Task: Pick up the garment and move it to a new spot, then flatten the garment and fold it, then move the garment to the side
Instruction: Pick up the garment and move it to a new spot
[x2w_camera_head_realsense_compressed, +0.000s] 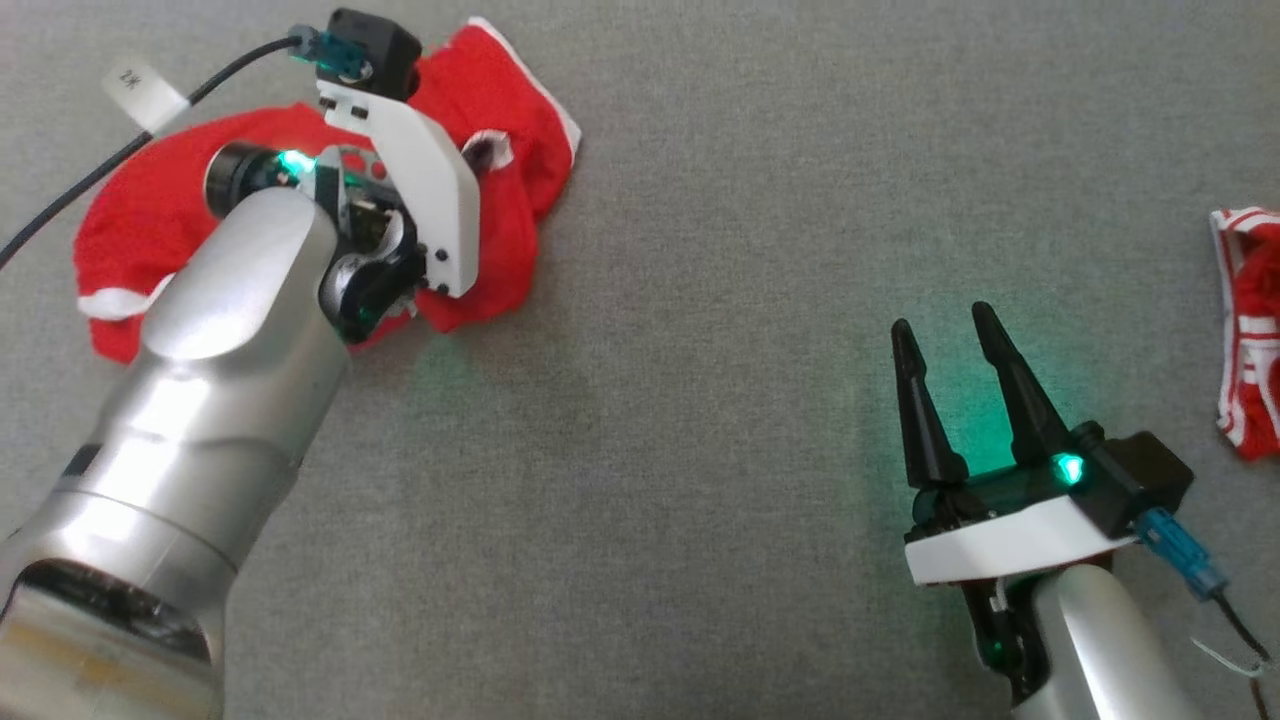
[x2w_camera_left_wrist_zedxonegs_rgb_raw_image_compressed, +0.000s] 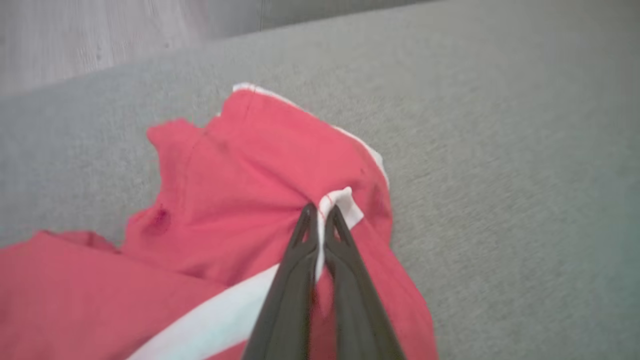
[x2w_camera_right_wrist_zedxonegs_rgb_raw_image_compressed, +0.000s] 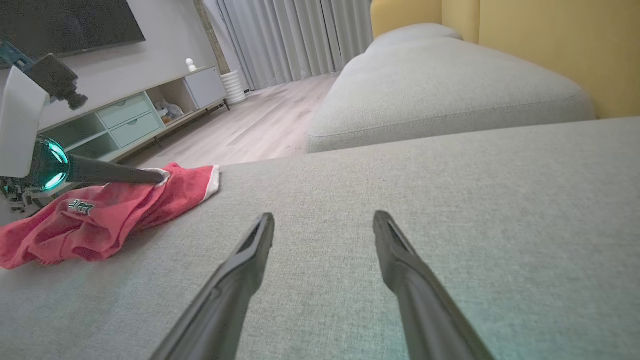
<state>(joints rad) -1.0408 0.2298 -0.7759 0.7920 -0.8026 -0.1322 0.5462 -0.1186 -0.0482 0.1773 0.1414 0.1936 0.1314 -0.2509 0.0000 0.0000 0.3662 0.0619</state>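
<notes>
I'm working in a home living room. A grey sofa (x2w_camera_right_wrist_zedxonegs_rgb_raw_image_compressed: 450, 90) runs across the right wrist view, a TV (x2w_camera_right_wrist_zedxonegs_rgb_raw_image_compressed: 65, 25) hangs at upper left above a low cabinet (x2w_camera_right_wrist_zedxonegs_rgb_raw_image_compressed: 130, 120), curtains (x2w_camera_right_wrist_zedxonegs_rgb_raw_image_compressed: 300, 35) hang at top centre, and a wood floor (x2w_camera_right_wrist_zedxonegs_rgb_raw_image_compressed: 260, 125) lies between.

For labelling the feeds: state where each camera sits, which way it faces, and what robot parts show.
Head view: on the head, facing down at the grey cushion; left arm over the red garment, open right pincer.
Left wrist view: left wrist, along the left pincer, shut on the garment's white trim.
Right wrist view: right wrist, low across the cushion toward the room; own open fingers.
Both wrist views share the left pincer gripping the garment.
</notes>
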